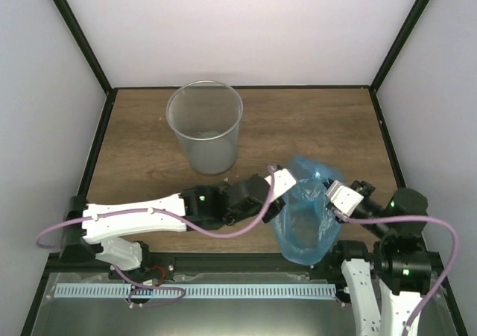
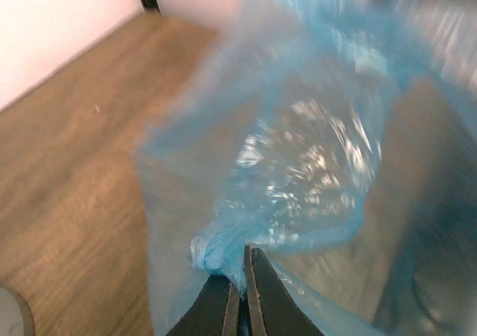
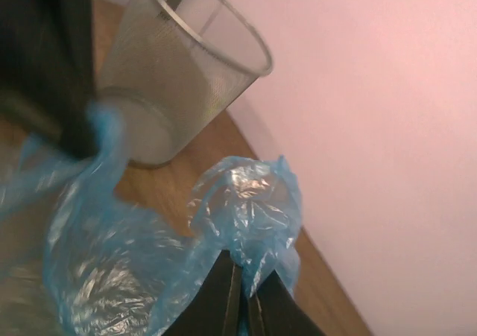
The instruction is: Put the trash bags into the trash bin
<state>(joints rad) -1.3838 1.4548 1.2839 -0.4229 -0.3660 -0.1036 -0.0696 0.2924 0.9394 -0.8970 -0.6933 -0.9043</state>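
Observation:
A light-blue trash bag (image 1: pixel 305 213) hangs between my two grippers above the table's front right part. My left gripper (image 1: pixel 287 181) is shut on the bag's left edge, and the film bunches at its tips (image 2: pixel 244 265). My right gripper (image 1: pixel 334 194) is shut on the bag's right edge, with a crumpled fold of film above its tips (image 3: pixel 246 276). The bag fills the left wrist view (image 2: pixel 298 150) and the lower left of the right wrist view (image 3: pixel 112 276). The grey translucent trash bin (image 1: pixel 204 126) stands upright at the back, left of centre, apart from the bag. It also shows in the right wrist view (image 3: pixel 179 68).
White walls with black frame posts (image 1: pixel 78 34) enclose the wooden table (image 1: pixel 313 127) on three sides. A metal rail (image 1: pixel 194 291) runs along the near edge by the arm bases. Bare wood lies between the bin and the bag.

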